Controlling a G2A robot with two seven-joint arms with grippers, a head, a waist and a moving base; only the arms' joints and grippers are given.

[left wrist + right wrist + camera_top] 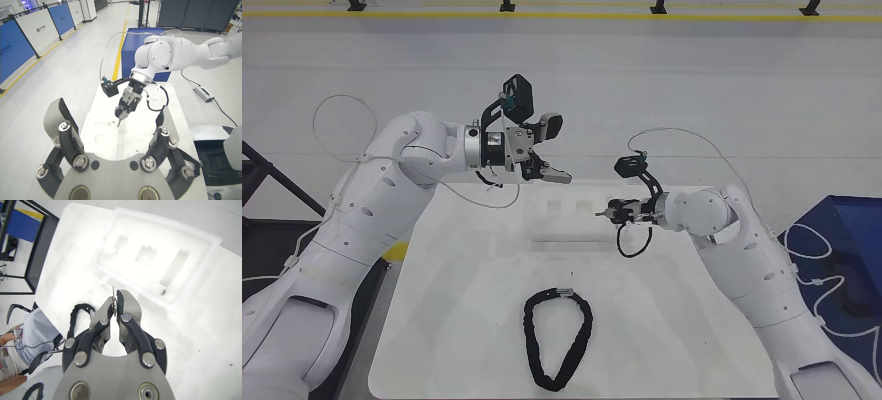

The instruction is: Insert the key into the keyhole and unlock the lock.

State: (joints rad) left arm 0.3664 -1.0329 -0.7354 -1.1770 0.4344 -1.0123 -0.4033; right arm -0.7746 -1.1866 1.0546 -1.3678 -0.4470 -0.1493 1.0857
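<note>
- The key (113,292) sits clamped between the two fingers of the right pincer (115,298). Its thin metal blade pokes out past the fingertips, and its round head is pinched between the ribbed black pads.
- In the top view the right pincer (608,211) hangs over the far half of the white table (462,300), above a white foam tray (567,243). The key (599,211) points towards the left arm.
- The chain lock (587,325) lies flat on the near part of the table, well apart from the key and from both pincers.
- The left pincer (111,106) is spread wide with nothing between its fingers. It is held in the air near the table's far edge, facing the right pincer (121,116).
- Count: one key, one lock, one tray, two pincers.
- The lock is a closed oval loop sleeved in black woven fabric, joined at its far end by a short silvery cylinder (560,292).
- The foam tray (208,249) is a raised-rim rectangle with three rectangular recesses, one of them long and narrow.
- Each pincer has grey metal fingers on black linkages with round bolts.
</note>
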